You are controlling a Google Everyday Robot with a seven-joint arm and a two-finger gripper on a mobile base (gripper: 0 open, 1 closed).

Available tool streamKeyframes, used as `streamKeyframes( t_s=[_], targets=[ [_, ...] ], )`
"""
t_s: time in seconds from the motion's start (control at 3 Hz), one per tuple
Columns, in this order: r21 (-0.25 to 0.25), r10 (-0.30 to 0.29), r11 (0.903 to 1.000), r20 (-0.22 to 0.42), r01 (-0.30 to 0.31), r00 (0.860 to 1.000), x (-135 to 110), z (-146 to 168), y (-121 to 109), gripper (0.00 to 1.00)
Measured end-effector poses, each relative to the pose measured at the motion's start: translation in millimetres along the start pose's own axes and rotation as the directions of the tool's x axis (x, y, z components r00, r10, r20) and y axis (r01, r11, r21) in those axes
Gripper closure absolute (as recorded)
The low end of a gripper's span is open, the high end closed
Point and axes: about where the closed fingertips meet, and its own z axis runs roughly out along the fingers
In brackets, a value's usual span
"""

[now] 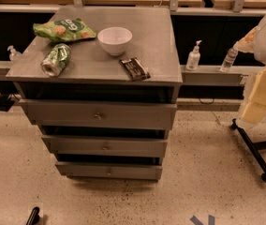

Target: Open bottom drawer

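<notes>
Bottom drawer (108, 171): lowest front, knob centred, at floor level. My tool (254, 110): far right, higher up, well apart from it; spread or closed, I cannot tell.

My grey surface (157, 32) carries four things. A green chip bag (63, 30) lies by the far left corner, and a green can (56, 59) lies on its side near the left edge. A white bowl (114, 40) stands mid-surface, with a dark wrapped bar (134, 69) toward the front edge. My pincer is at the far right edge of view.
</notes>
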Motion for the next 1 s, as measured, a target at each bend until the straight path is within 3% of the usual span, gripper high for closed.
streamKeyframes(
  t_s=[0.33, 0.67, 1.0],
  targets=[
    [0.000, 0.000, 1.0000, 0.000, 0.000, 1.000, 0.0, 0.0, 0.0, 0.00],
    [-0.040, -0.061, 0.9974, -0.014, 0.060, 0.998, -5.5, 6.4, 10.8, 0.00],
    [-0.117, -0.166, 0.9784, 0.044, 0.170, 0.985, -15.8, 39.1, 39.2, 0.00]
  ],
)
